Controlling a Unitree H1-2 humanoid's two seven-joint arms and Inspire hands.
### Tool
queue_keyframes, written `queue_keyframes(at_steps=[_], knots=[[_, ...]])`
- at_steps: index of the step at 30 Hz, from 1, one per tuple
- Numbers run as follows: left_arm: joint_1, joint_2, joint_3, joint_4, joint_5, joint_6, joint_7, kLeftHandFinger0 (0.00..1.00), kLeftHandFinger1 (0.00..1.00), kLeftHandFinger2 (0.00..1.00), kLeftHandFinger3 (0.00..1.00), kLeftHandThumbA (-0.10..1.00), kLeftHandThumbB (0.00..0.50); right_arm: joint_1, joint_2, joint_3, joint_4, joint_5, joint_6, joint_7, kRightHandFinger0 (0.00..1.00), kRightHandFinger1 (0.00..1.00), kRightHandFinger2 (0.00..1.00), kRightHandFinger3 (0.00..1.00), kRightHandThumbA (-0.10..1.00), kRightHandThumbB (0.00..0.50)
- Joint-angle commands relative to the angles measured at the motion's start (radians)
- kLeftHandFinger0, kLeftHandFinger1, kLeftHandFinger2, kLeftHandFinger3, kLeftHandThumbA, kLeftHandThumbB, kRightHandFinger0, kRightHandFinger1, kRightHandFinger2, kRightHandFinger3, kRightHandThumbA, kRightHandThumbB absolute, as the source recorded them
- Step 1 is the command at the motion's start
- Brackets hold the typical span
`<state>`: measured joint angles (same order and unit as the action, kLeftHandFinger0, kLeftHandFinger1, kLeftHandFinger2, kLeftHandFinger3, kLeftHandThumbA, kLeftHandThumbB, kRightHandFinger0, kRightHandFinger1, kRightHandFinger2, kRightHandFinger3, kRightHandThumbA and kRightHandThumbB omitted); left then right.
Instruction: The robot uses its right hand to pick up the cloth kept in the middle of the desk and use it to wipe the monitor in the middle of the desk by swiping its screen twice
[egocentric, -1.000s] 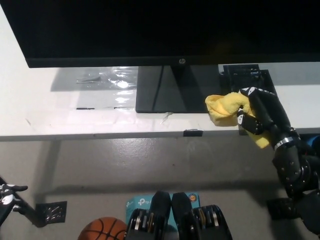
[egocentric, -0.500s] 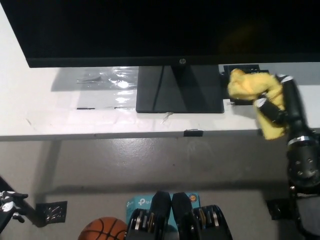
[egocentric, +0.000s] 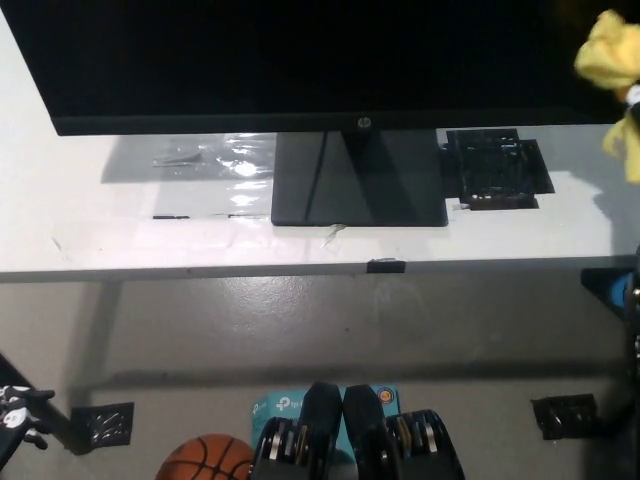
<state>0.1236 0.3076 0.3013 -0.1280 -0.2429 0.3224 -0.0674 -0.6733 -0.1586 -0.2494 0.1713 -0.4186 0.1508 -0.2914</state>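
Head view — cloth (egocentric: 612, 60) at monitor (egocentric: 300, 60) edge

One monitor (egocentric: 300, 60), one cloth (egocentric: 612, 60), one basketball (egocentric: 205, 458), one desk (egocentric: 80, 230).

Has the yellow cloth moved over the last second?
Yes. The yellow cloth has gone up and to the right, from beside the monitor stand on the desk to the monitor's upper right edge.

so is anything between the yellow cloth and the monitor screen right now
Nothing visible stands between them. The cloth is raised at the picture's upper right, in front of the monitor near its right end. The hand holding it is almost wholly out of view.
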Motion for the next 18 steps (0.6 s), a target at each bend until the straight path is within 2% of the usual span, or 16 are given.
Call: queue_keyframes(at_steps=[1,4,5,6,7,8,9,10,11,13,14,15,16,18], knots=[[0.003,0.014,0.013,-0.017,0.003,-0.034,-0.005,0.32,0.33,0.51,0.68,-0.04,0.199,-0.077,-0.03,-0.012,-0.011,-0.06,0.0,-0.144,0.0,0.0,0.33,0.25,-0.1,0.003],[0.003,0.012,0.011,-0.027,0.008,-0.021,0.002,0.32,0.34,0.51,0.67,-0.06,0.205,-0.096,-0.08,0.066,0.007,-0.214,0.037,-0.199,0.0,0.0,0.32,0.22,-0.1,0.023],[0.026,0.006,0.014,-0.038,0.007,-0.019,0.004,0.32,0.34,0.51,0.67,-0.06,0.213,-0.099,-0.114,0.129,-0.015,-0.303,0.124,-0.13,0.0,0.0,0.3,0.21,-0.1,0.042],[0.03,0.006,0.017,-0.044,0.003,-0.015,0.004,0.32,0.34,0.51,0.67,-0.06,0.216,-0.115,-0.144,0.182,-0.027,-0.372,0.199,-0.062,0.0,0.0,0.32,0.22,-0.1,0.096],[0.033,0.006,0.019,-0.048,0.0,-0.011,0.003,0.33,0.34,0.51,0.67,-0.07,0.211,-0.124,-0.159,0.209,-0.033,-0.398,0.222,-0.033,0.0,0.02,0.35,0.23,-0.1,0.148],[0.036,0.006,0.018,-0.052,-0.001,-0.006,0.003,0.33,0.35,0.51,0.67,-0.07,0.211,-0.129,-0.174,0.231,-0.039,-0.414,0.234,-0.013,0.0,0.02,0.36,0.25,-0.1,0.161],[0.037,0.008,0.018,-0.048,-0.001,-0.008,0.002,0.34,0.35,0.52,0.67,-0.09,0.211,-0.158,-0.205,0.287,-0.047,-0.47,0.271,0.063,0.0,0.02,0.35,0.22,-0.1,0.197],[0.038,0.008,0.022,-0.051,-0.003,-0.008,0.003,0.33,0.34,0.52,0.67,-0.1,0.208,-0.181,-0.219,0.327,-0.042,-0.51,0.29,0.099,0.0,0.01,0.34,0.14,-0.1,0.22],[0.039,0.011,0.021,-0.05,0.002,-0.013,0.004,0.33,0.34,0.51,0.67,-0.1,0.208,-0.203,-0.23,0.36,-0.033,-0.548,0.316,0.139,0.0,0.01,0.34,0.04,-0.1,0.215],[0.04,0.008,0.024,-0.055,-0.003,-0.003,0.007,0.33,0.34,0.52,0.68,-0.1,0.212,-0.24,-0.222,0.372,-0.013,-0.601,0.319,0.207,0.0,0.05,0.4,0.0,-0.1,0.213],[0.039,0.008,0.024,-0.054,-0.006,-0.005,0.006,0.32,0.33,0.52,0.68,-0.1,0.218,-0.258,-0.215,0.377,-0.003,-0.633,0.319,0.231,0.0,0.08,0.44,0.06,-0.1,0.212],[0.04,0.007,0.023,-0.055,-0.006,-0.007,0.005,0.32,0.33,0.52,0.69,-0.1,0.207,-0.277,-0.206,0.382,0.009,-0.649,0.319,0.253,0.0,0.1,0.46,0.24,-0.1,0.232],[0.042,0.007,0.022,-0.056,-0.004,-0.01,0.004,0.32,0.33,0.52,0.69,-0.1,0.204,-0.296,-0.196,0.386,0.022,-0.659,0.319,0.274,0.0,0.05,0.39,0.28,-0.1,0.223],[0.044,0.011,0.016,-0.054,0.003,-0.014,0.003,0.32,0.32,0.52,0.7,-0.1,0.209,-0.31,-0.188,0.393,0.035,-0.684,0.319,0.303,0.0,0.0,0.32,0.22,-0.1,0.241]])
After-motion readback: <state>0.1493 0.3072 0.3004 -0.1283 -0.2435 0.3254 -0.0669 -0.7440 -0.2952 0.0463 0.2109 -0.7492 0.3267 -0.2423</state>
